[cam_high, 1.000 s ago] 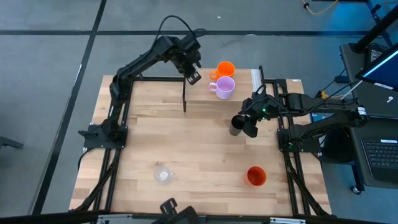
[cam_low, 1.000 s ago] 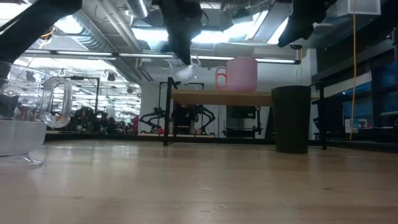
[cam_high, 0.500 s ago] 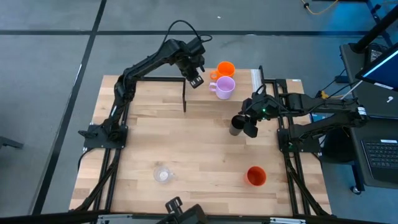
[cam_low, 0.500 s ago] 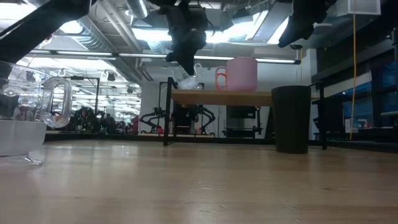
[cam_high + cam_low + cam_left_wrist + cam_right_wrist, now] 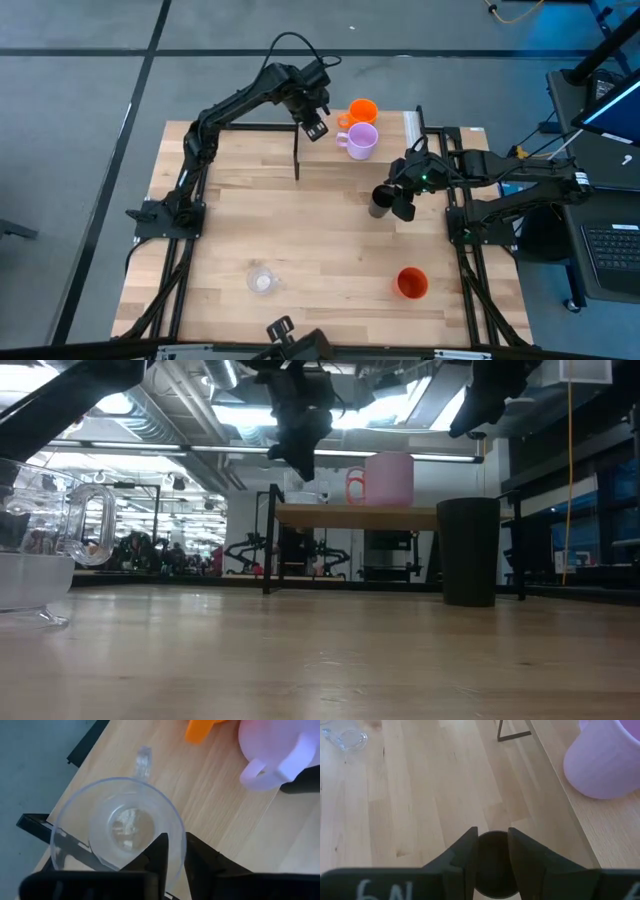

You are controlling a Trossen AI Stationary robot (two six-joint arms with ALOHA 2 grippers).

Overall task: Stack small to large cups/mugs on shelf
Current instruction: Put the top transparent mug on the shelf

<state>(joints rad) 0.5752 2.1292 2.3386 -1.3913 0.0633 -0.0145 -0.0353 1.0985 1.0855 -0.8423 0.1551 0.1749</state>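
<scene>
My left gripper [image 5: 313, 127] is over the left end of the shelf [image 5: 360, 516] and is letting go of a clear handled cup [image 5: 120, 822]. The orange mug [image 5: 362, 109] and the lilac mug [image 5: 362, 141] stand on the shelf beside it. My right gripper [image 5: 397, 198] is open above the black cup [image 5: 468, 550], which stands on the tabletop. In the right wrist view the cup's mouth [image 5: 492, 865] shows between the fingers. The low view shows the fingers well above the cup's rim, apart from it. My left gripper is opening at the clear cup's rim wall [image 5: 176, 851], about a quarter turn round from the handle [image 5: 143, 761]. One finger is inside the cup and one outside. The fingers come from above, pointing down. The cup is upright at the shelf top; whether its base rests there I cannot tell.
A second clear tumbler [image 5: 262, 281] stands near the table's front, left of middle. A red-orange cup [image 5: 411, 283] stands at the front right. The shelf's black posts [image 5: 297, 158] rise from the tabletop. A white strip [image 5: 410, 124] marks the shelf's right end.
My left gripper has carried the clear cup a little toward the table's right and down to the shelf's left end. The cup was tilted above the shelf before and now sits lower and upright. My right gripper has kept still above the black cup.
</scene>
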